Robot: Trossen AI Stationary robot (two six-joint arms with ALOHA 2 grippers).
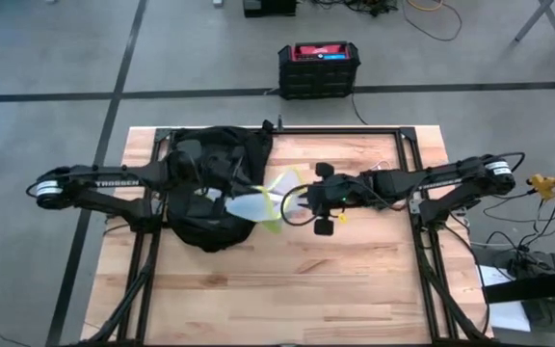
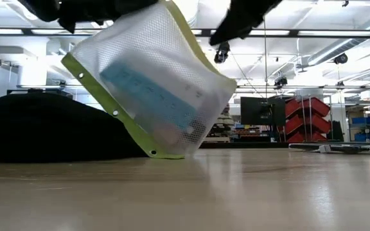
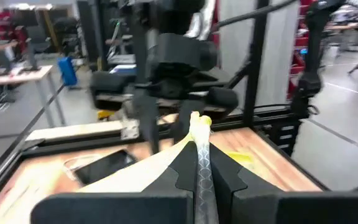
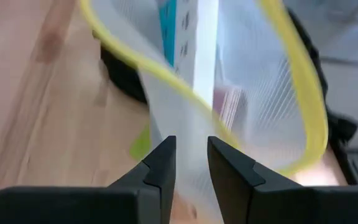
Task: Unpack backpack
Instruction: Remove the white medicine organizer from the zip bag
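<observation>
The black backpack (image 1: 200,231) lies on the left half of the table, a low dark mound in the low view (image 2: 44,128). A translucent mesh pouch with a yellow-green border (image 2: 159,83) hangs tilted just right of it, with a blue-and-white packet inside. My left gripper (image 3: 202,152) is shut on the pouch from the backpack's side. My right gripper (image 4: 191,149) comes from the table's right. Its fingers are narrowly apart, with the pouch's mesh (image 4: 185,124) running down between them. Whether they touch it I cannot tell. My left gripper pinches the pouch's upper edge (image 3: 199,134) between its two fingers, seen edge-on in its wrist view. It comes from the table's left, above the backpack. The pouch hangs slanted below the fingers, with its lower corner (image 2: 162,153) at or just above the tabletop.
A black-and-red box (image 1: 318,69) stands on the floor beyond the far edge. Black frame rails (image 1: 355,130) run along the table's far side and down both sides. A small yellow-green piece (image 1: 343,218) lies under the right arm. The near half of the wood (image 1: 287,289) is bare.
</observation>
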